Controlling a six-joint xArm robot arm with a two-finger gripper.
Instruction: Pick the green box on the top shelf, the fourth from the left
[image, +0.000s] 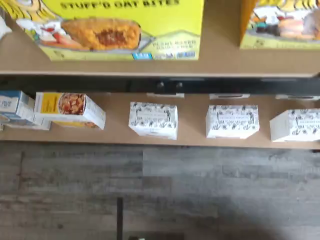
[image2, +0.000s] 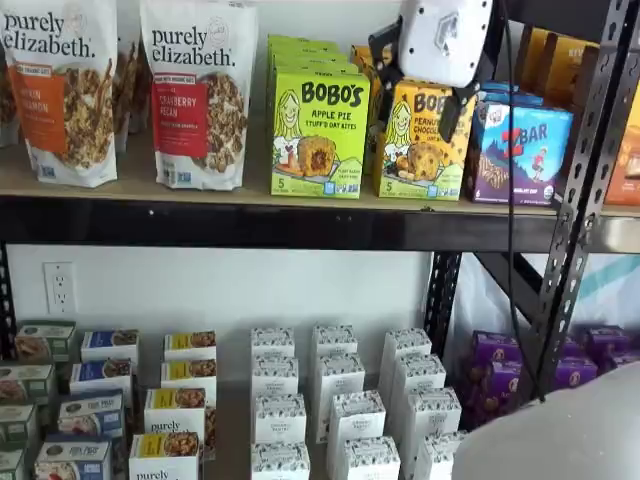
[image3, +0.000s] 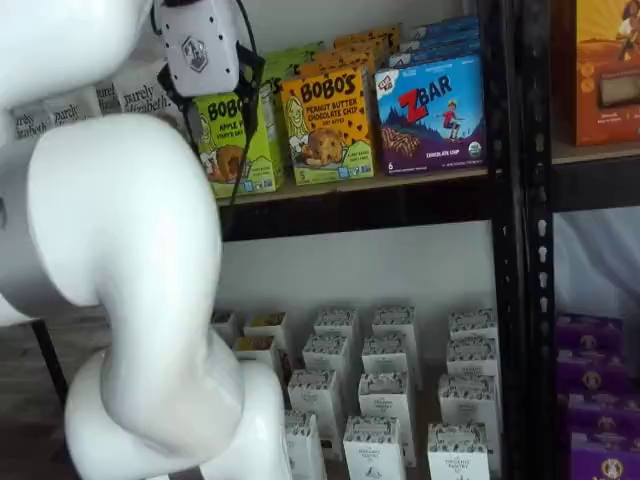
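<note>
Shelf views are showing the gripper (image2: 425, 85) hanging before the top shelf (image2: 250, 222), its fingers' opening untellable, the green box (image2: 319, 133) standing beside them, front outward for grasping

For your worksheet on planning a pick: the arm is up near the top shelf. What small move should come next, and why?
Probably a short sideways shift toward the green box, then forward. In a shelf view the gripper hangs in front of the yellow Bobo's box beside it, not the green one. Its fingers are not clear enough to judge, and nothing is held.
</note>
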